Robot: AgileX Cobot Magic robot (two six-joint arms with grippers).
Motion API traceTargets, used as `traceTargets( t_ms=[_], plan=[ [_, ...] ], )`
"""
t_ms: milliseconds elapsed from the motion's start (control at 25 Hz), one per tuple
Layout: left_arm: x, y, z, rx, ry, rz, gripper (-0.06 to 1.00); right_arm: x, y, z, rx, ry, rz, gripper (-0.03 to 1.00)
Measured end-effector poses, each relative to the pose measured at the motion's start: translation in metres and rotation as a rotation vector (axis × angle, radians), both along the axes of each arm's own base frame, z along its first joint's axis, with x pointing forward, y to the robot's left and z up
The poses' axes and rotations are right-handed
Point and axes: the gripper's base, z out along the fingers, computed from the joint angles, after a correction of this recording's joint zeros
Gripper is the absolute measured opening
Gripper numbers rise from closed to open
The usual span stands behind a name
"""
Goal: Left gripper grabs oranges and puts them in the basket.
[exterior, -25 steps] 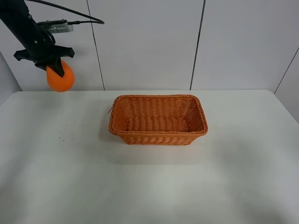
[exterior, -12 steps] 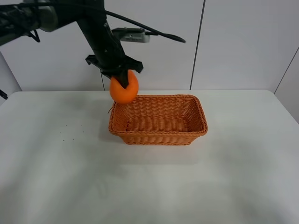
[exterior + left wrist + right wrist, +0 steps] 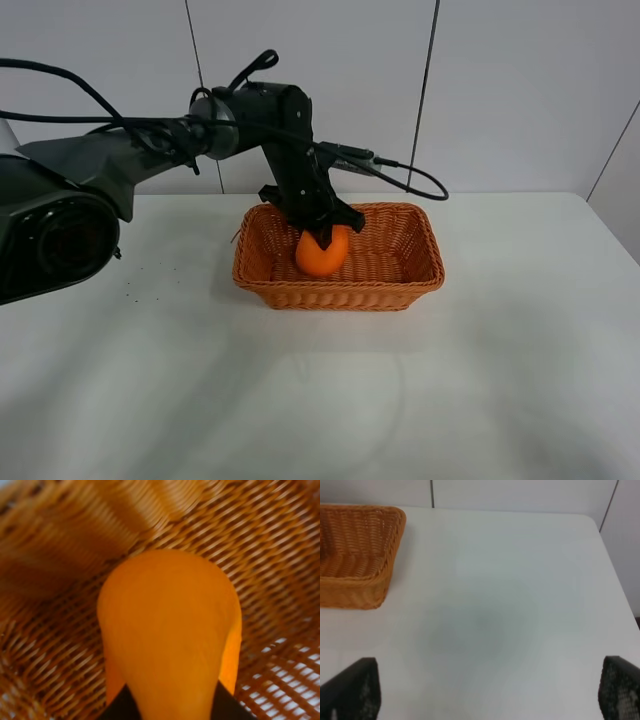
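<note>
The orange [image 3: 321, 256] is held in my left gripper [image 3: 323, 238], whose black fingers are shut on it from above. It hangs low inside the wicker basket [image 3: 340, 293], left of the basket's middle. I cannot tell whether it touches the basket floor. In the left wrist view the orange [image 3: 167, 630] fills the centre, one black fingertip [image 3: 118, 711] shows at each side of it, and the basket weave [image 3: 280, 580] lies close behind. My right gripper [image 3: 485, 695] is open and empty over bare table, to the right of the basket [image 3: 355, 555].
The white table [image 3: 150, 380] carries the basket near its middle back. A black cable [image 3: 400, 172] loops from the left arm over the basket's far rim. A white panelled wall stands behind the table. Small dark specks [image 3: 150, 280] lie left of the basket.
My left gripper carried the orange from high at the far left, rightward over the basket's left rim, then down into the basket. The basket has not moved.
</note>
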Motion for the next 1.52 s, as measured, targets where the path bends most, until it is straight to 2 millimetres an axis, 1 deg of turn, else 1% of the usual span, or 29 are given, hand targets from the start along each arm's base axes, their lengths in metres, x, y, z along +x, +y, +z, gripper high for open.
traceTargets(
  t_ms=[80,120,160,280,320,400,480,560,600,680,760,800,880,920,960,1080,1160,1200,1280,1400,1520],
  plan=[
    [0.001,0.000,-0.010,0.012,0.015,0.000,0.24,0.000,0.000,0.000,0.000,0.000,0.000,0.69],
    [0.001,0.000,-0.011,0.016,0.017,-0.001,0.28,0.000,0.000,0.000,0.000,0.000,0.000,0.69],
    [0.001,0.000,-0.011,0.016,0.017,-0.001,0.36,0.000,0.000,0.000,0.000,0.000,0.000,0.69],
    [0.001,0.000,-0.010,0.015,0.019,0.003,0.68,0.000,0.000,0.000,0.000,0.000,0.000,0.69],
    [0.000,0.000,-0.011,0.020,0.029,0.008,0.76,0.000,0.000,0.000,0.000,0.000,0.000,0.69],
    [-0.002,0.002,-0.011,0.035,0.055,0.009,0.84,0.000,0.000,0.000,0.000,0.000,0.000,0.69],
    [-0.005,0.004,-0.007,0.048,0.076,0.007,0.87,0.000,0.000,0.000,0.000,0.000,0.000,0.69],
    [-0.009,0.006,0.005,0.052,0.081,0.001,0.88,0.000,0.000,0.000,0.000,0.000,0.000,0.69],
    [-0.010,0.007,0.015,0.048,0.071,-0.008,0.88,0.000,0.000,0.000,0.000,0.000,0.000,0.69],
    [-0.012,0.012,0.041,0.025,0.036,-0.006,0.88,0.000,0.000,0.000,0.000,0.000,0.000,0.69],
    [-0.015,0.020,0.070,-0.001,-0.003,0.003,0.88,0.000,0.000,0.000,0.000,0.000,0.000,0.69],
    [-0.015,0.026,0.083,-0.013,-0.024,0.013,0.89,0.000,0.000,0.000,0.000,0.000,0.000,0.69],
    [-0.014,0.039,0.101,-0.029,-0.053,0.037,0.89,0.000,0.000,0.000,0.000,0.000,0.000,0.69],
    [-0.012,0.045,0.107,-0.035,-0.065,0.049,0.89,0.000,0.000,0.000,0.000,0.000,0.000,0.69],
    [-0.010,0.052,0.110,-0.036,-0.071,0.063,0.89,0.000,0.000,0.000,0.000,0.000,0.000,0.69],
    [-0.001,0.069,0.110,-0.035,-0.072,0.102,0.89,0.000,0.000,0.000,0.000,0.000,0.000,0.69],
    [0.005,0.082,0.109,-0.033,-0.071,0.129,0.89,0.000,0.000,0.000,0.000,0.000,0.000,0.69],
    [0.009,0.092,0.109,-0.031,-0.073,0.145,0.89,0.000,0.000,0.000,0.000,0.000,0.000,0.69],
    [0.018,0.117,0.109,-0.027,-0.075,0.191,0.89,0.000,0.000,0.000,0.000,0.000,0.000,0.69],
    [0.033,0.168,0.110,-0.022,-0.078,0.299,0.89,0.000,0.000,0.000,0.000,0.000,0.000,0.69],
    [0.041,0.216,0.106,-0.010,-0.076,0.400,0.89,0.000,0.000,0.000,0.000,0.000,0.000,0.69]
  ],
)
